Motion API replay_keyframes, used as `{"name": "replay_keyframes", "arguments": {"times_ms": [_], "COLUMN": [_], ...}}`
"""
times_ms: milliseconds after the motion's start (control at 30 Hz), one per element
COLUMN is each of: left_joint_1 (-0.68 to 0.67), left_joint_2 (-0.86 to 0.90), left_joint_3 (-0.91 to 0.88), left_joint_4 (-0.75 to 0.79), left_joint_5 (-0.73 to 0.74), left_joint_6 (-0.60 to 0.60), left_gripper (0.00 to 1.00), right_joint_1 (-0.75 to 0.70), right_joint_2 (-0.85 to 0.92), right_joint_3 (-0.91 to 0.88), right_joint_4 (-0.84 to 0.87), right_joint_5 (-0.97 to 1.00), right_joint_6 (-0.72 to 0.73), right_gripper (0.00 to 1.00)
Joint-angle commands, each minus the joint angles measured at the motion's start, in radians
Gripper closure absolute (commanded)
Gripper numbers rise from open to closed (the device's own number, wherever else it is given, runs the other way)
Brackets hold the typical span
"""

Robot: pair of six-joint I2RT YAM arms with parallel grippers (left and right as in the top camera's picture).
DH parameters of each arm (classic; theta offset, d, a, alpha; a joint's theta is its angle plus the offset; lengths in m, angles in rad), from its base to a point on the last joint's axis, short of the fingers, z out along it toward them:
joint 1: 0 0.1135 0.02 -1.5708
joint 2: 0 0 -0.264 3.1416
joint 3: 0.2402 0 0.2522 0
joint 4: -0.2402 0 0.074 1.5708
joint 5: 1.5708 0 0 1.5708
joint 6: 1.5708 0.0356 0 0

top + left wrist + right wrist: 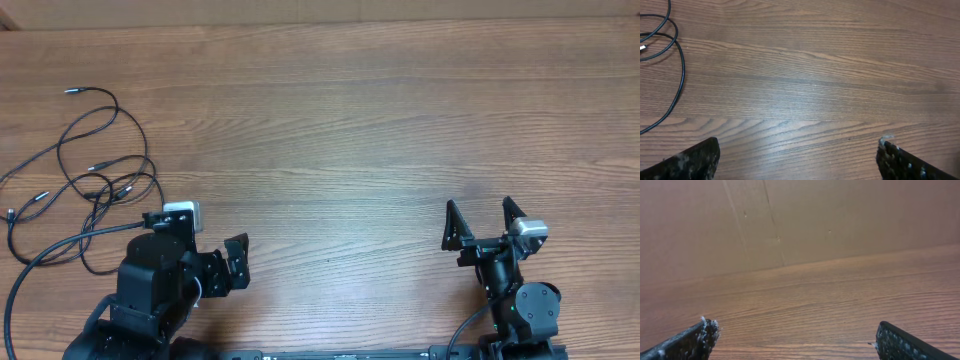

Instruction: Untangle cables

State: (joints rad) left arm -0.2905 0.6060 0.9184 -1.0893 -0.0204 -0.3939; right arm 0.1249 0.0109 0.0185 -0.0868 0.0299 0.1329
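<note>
**Cables.** The cables [105, 188] lie on the far left of the wooden table [350, 120], in one loose heap of overlapping loops. Several small plug ends [68, 91] stick out around the edges of the heap. The left wrist view shows a few overlapping cable loops and a small plug end at its left edge, lying flat on the wood.

Expected handling: the cords are thin, light and limp. They will likely sag from any single hold and drag neighbouring loops along where strands cross. The round jacket looks smooth, so a light pinch may slip. The plug ends are the stiffest parts and the likeliest to snag inside a loop.

Recommended hold: take one strand on an outer loop or just behind a free plug end, well clear of the dense crossing in the middle of the heap. Pin a second strand with the other gripper before pulling.

**Left gripper.** The left gripper [238, 262] sits just right of the heap and near the front edge. Its fingers [695, 160] are spread wide and hold nothing. Bare wood shows between them.

**Right gripper.** The right gripper [480, 215] is well apart from the cables, on the right side of the table. It is also spread wide and empty, and faces a plain brown panel [790, 220] beyond the table.
</note>
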Motion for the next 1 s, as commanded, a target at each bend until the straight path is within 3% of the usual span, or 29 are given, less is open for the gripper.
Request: {"name": "replay_keyframes", "arguments": {"times_ms": [0, 967], "left_joint_1": [-0.001, 0.016], "left_joint_2": [-0.004, -0.022], "left_joint_3": [-0.007, -0.024], "left_joint_4": [0.000, -0.027], "left_joint_5": [-0.013, -0.028], "left_joint_6": [-0.014, 0.020], "left_gripper": [0.00, 0.00], "right_joint_1": [-0.002, -0.002], "right_joint_2": [-0.008, -0.008], "right_joint_3": [-0.011, -0.011], "right_joint_4": [0.005, 0.005], "right_joint_5": [-0.002, -0.002], "right_joint_6": [-0.008, -0.007], "right_gripper": [0.00, 0.00]}}
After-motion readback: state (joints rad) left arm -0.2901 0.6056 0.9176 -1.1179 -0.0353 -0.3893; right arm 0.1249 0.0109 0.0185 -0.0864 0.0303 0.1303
